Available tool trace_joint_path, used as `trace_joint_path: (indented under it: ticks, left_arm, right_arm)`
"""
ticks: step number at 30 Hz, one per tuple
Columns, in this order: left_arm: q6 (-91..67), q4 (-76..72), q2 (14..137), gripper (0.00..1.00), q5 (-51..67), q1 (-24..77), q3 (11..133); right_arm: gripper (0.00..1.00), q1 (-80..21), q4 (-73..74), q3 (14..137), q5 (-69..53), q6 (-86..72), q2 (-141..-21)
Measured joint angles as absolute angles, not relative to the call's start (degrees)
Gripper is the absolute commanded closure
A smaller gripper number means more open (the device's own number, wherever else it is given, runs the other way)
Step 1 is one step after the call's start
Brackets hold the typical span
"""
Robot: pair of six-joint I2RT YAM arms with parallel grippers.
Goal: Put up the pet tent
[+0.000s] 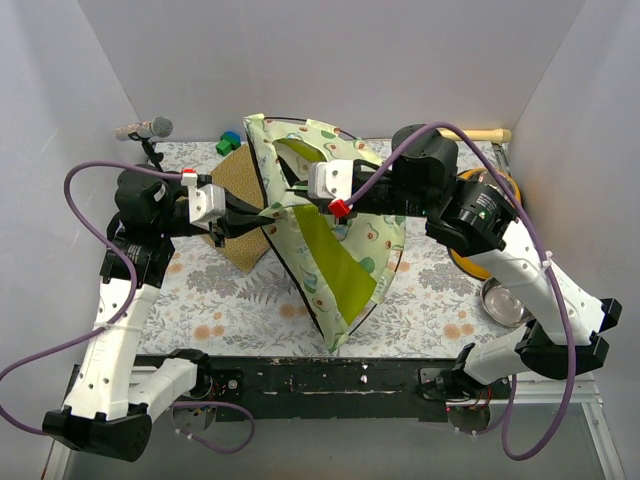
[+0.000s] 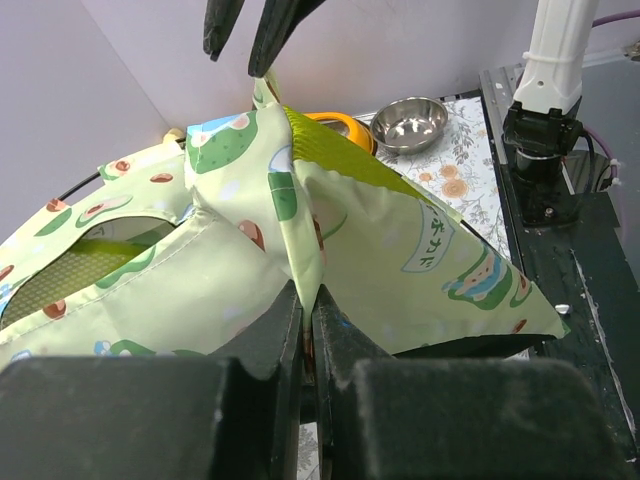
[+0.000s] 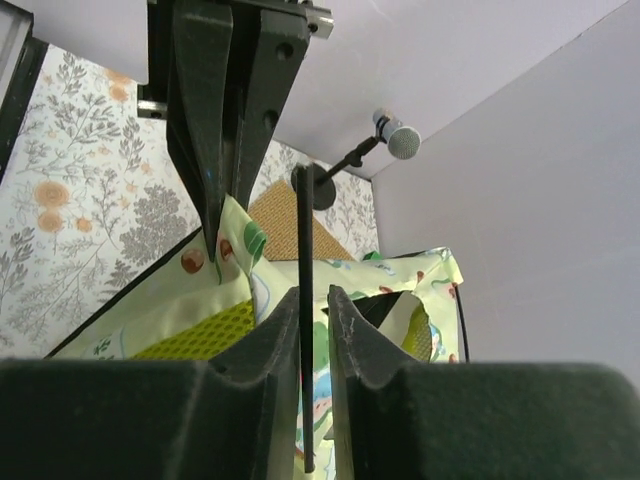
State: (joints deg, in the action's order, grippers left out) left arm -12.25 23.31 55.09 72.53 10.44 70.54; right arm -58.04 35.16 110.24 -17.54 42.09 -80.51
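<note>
The pet tent [image 1: 340, 250] stands half-raised in the middle of the table, pale printed fabric outside, lime lining showing. My left gripper [image 1: 262, 213] reaches in from the left. In the left wrist view it [image 2: 305, 295] is shut on a raised fold of the tent [image 2: 400, 240]. My right gripper [image 1: 293, 192] comes in from the right, close above it. In the right wrist view its jaws [image 3: 313, 292] stand slightly apart around a thin black pole [image 3: 304, 230], which lies against the left finger with a gap to the right one. The tent's arched doorway [image 3: 400, 310] shows beyond.
A brown textured mat [image 1: 240, 185] lies behind the left gripper, partly under the tent. A microphone on a stand [image 1: 145, 128] is at the back left, small blue and green blocks [image 1: 228, 142] beside it. A steel bowl [image 1: 503, 302] and a yellow ring [image 1: 470, 265] sit at the right.
</note>
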Motion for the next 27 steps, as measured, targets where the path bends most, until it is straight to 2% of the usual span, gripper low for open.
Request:
trace_joint_path:
  ticks: [2, 5, 17, 27]
  left_arm:
    - [-12.4, 23.4, 55.2, 1.00, 72.5, 10.4, 70.6]
    - [-13.5, 23.2, 55.2, 1.00, 72.4, 10.4, 70.7]
    - [-30.0, 14.7, 54.4, 1.00, 72.1, 10.4, 70.7]
    - [-31.2, 16.0, 54.4, 1.00, 72.0, 10.4, 72.1]
  right_arm:
    - [0.85, -58.3, 34.0, 110.2, -17.9, 41.9, -80.6]
    - [0.99, -59.0, 31.1, 109.1, -16.3, 42.3, -80.4]
    - [0.99, -63.4, 15.9, 91.3, 2.1, 52.0, -78.1]
    - [0.99, -63.6, 13.1, 90.0, 7.2, 57.3, -76.5]
